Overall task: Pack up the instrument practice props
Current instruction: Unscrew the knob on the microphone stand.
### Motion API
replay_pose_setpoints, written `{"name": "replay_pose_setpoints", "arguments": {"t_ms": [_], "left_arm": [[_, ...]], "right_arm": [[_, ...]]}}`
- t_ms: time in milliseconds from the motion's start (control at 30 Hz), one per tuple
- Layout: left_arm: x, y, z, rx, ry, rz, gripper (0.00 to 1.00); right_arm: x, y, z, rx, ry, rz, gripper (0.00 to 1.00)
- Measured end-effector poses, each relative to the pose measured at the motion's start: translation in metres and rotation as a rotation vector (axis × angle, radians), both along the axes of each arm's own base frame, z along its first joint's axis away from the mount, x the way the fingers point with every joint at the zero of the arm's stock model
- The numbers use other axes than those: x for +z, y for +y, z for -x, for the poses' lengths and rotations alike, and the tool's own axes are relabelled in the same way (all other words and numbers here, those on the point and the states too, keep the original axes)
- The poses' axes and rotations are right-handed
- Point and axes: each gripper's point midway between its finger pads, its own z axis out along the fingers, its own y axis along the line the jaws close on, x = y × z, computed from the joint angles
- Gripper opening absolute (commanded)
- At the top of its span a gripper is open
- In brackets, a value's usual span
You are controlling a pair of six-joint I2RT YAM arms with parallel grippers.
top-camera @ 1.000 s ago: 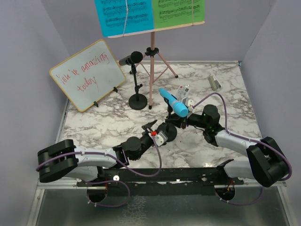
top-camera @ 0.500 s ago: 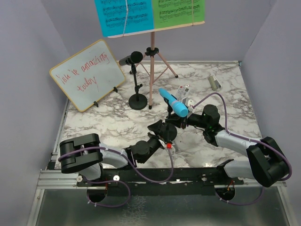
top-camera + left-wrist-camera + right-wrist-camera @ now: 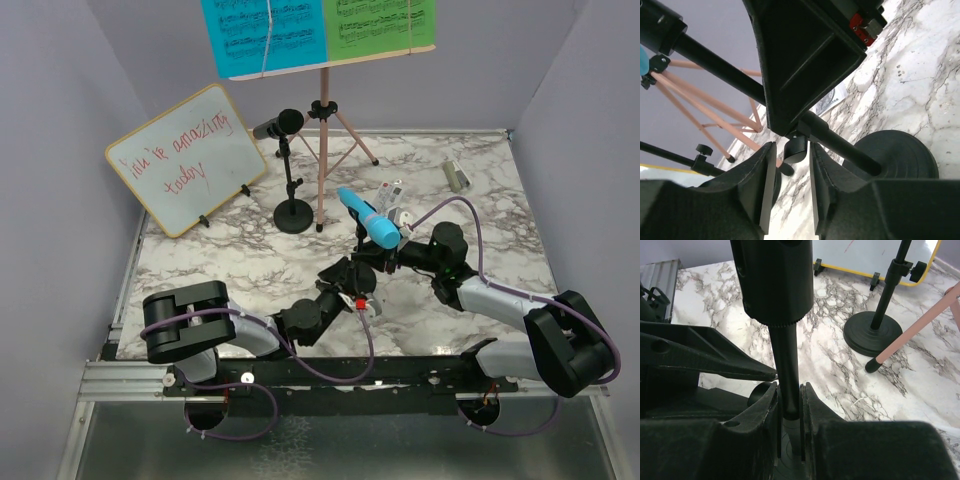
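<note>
Yellow-framed whiteboard (image 3: 188,158) stands well left of the pink tripod music holder (image 3: 322,150). It is not a practice prop, so I do not address it.

1. Just left of the tripod stands the far mic holder (image 3: 293,214). The black microphone (image 3: 278,124) sits in its clip, unpacked.
2. The blue music sheet (image 3: 262,35) and the green music sheet (image 3: 380,22) rest on the tripod's tray, also unpacked.
3. In front of the tripod, my left gripper (image 3: 345,280) reaches in low. Its jaws stand either side of the adjustment knob (image 3: 796,149) on the near mic holder (image 3: 788,360). A sliver of gap shows on one side of the knob, so I judge that nothing is clamped yet. This position suits turning the knob to loosen the joint.
4. In front and to the right of the tripod, my right gripper (image 3: 789,395) is closed on that holder's pole. I judge this grip is there to keep the pole from twisting or tipping while the knob is worked. The holder's round base (image 3: 900,152) sits on the marble table (image 3: 480,220). The blue microphone (image 3: 368,220) lies tilted in its clip.
5. Well right of the tripod lies the small silver cylinder (image 3: 456,176), which is not a prop either.
</note>
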Motion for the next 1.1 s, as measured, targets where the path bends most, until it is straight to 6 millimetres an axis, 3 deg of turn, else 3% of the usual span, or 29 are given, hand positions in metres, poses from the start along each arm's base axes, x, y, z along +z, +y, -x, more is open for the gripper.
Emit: {"name": "replay_pose_setpoints", "arguments": {"t_ms": [233, 300, 567, 1100], "left_arm": [[-0.0006, 0.0008, -0.0016, 0.003, 0.11, 0.129, 0.05], [-0.0001, 0.0018, -0.0022, -0.013, 0.173, 0.201, 0.01], [0.0022, 0.0039, -0.0031, -0.08, 0.516, 0.588, 0.01], [0.0037, 0.0049, -0.0046, 0.001, 1.254, 1.535, 0.01]], "right_arm": [[0.0, 0.0, 0.0, 0.0, 0.0, 0.0, 0.0], [0.0, 0.0, 0.0, 0.0, 0.0, 0.0, 0.0], [-0.0002, 0.0004, -0.0001, -0.001, 0.001, 0.001, 0.01], [-0.0003, 0.0013, 0.0007, 0.001, 0.001, 0.001, 0.0]]}}
